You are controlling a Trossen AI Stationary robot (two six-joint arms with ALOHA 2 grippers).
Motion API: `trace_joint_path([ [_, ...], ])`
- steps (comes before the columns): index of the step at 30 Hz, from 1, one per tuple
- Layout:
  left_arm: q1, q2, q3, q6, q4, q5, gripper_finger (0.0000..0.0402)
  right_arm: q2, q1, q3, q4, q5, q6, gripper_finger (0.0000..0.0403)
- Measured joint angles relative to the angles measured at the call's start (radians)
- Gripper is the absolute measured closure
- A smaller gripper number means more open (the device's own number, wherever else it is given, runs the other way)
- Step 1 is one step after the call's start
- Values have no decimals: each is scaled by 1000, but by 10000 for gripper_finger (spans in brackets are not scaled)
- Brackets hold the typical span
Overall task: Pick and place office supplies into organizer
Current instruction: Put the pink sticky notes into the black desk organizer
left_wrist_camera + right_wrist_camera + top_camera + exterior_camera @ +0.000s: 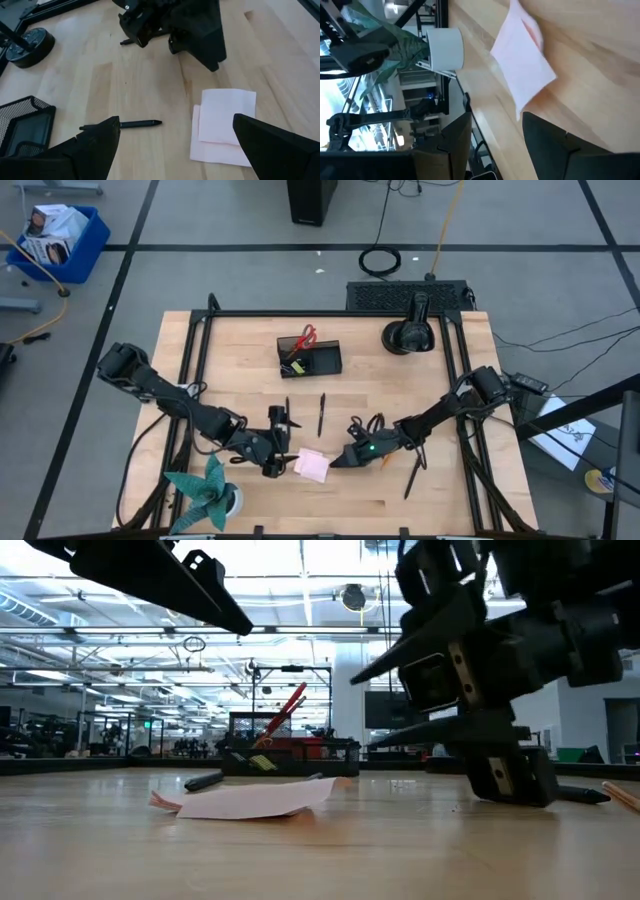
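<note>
Both grippers flank the pink sticky-note pad [313, 465]: left gripper [281, 463] at nine o'clock, right gripper [337, 463] at three, each spread apart and empty.

the counter [400, 490] is pale wood planks in a black metal frame, standing on a grey floor [200, 280] crossed by dark tape lines. beyond the counter's far edge sits a black perforated box [385, 295], with a coiled black cable [381, 260] and a dark tower unit [311, 200] farther off. off the counter's far left corner is a blue bin [60, 242] holding white packages. seen level across the counter, the room behind is a large hall with a bright ceiling of beams and pipes [300, 600] and racks of equipment [90, 735].
</note>
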Motion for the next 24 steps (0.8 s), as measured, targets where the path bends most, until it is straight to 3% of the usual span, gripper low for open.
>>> trace_joint_path([
  [6, 0, 0, 0, 5, -8, 0, 11, 36, -11, 76, -59, -7, -84, 236],
  [14, -6, 0, 0, 10, -8, 0, 11, 14, -19, 75, -65, -16, -452, 236],
  [19, 7, 0, 0, 12, -8, -1, 11, 14, 2, 73, -69, -119, -773, 236],
  [24, 24, 0, 0, -4, -1, -1, 11, 7, 42, 73, -166, -109, -1073, 236],
])
